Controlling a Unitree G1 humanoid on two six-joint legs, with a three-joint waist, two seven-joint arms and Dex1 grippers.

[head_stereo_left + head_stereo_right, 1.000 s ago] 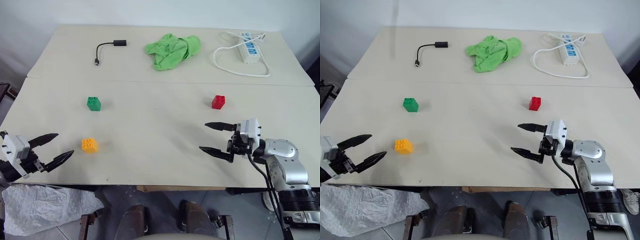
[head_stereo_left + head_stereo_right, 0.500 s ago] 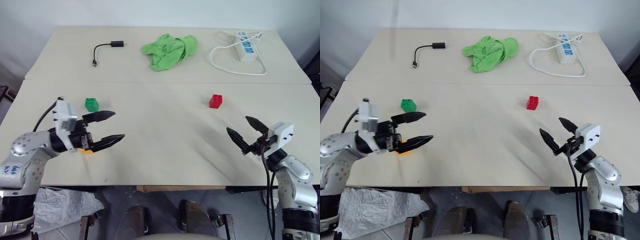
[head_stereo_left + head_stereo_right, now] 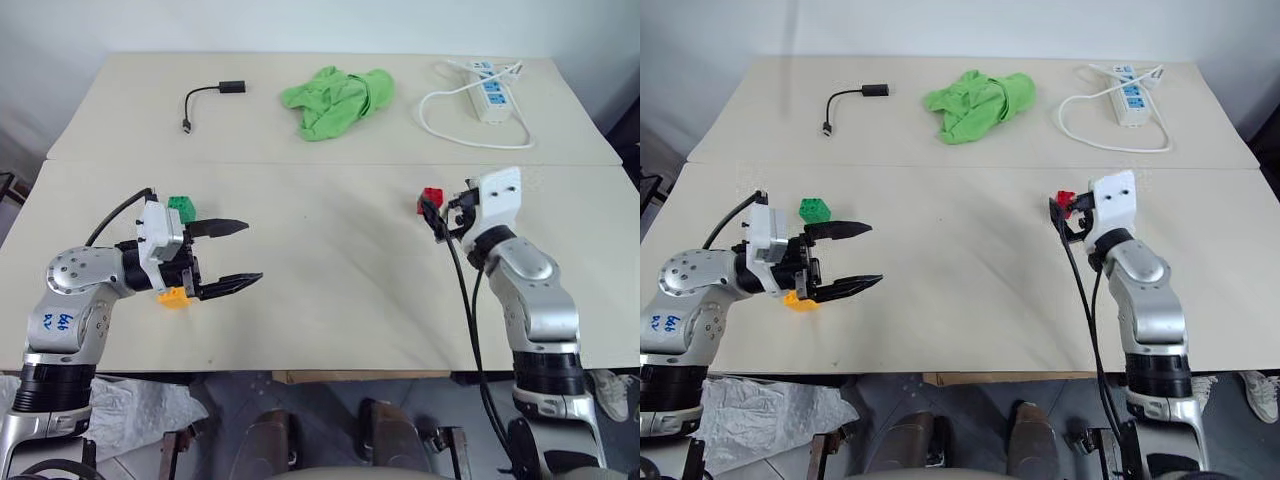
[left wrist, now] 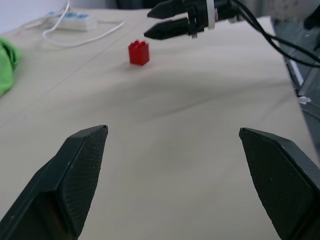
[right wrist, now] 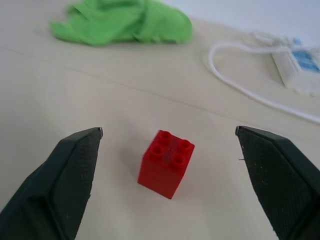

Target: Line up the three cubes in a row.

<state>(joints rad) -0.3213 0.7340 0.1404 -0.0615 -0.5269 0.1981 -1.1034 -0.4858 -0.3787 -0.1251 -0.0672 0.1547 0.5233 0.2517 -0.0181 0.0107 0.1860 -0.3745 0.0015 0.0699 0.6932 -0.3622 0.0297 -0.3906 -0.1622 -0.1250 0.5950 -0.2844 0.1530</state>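
Cubes partly masked by both arms on the counter (image 3: 330, 300).
Right tool (image 5: 170, 135) spread wide, red cube (image 5: 166, 163) between its fingers, untouched. Left tool (image 3: 238, 254) wide; its wrist hides most of the yellow-orange cube (image 3: 175, 296) and part of the green cube (image 3: 183, 206). Blue writing on the left arm, only partly legible.

Both arms: silver-grey rounded metal segments, black joints. White boxy wrist housings. Left gripper (image 3: 228, 256) and right gripper (image 4: 165, 21): tapered black fingers, inner pads (image 5: 77, 170) finely cross-hatched. Black cables loop along each forearm. Blue handwritten marking on left arm's lower segment.
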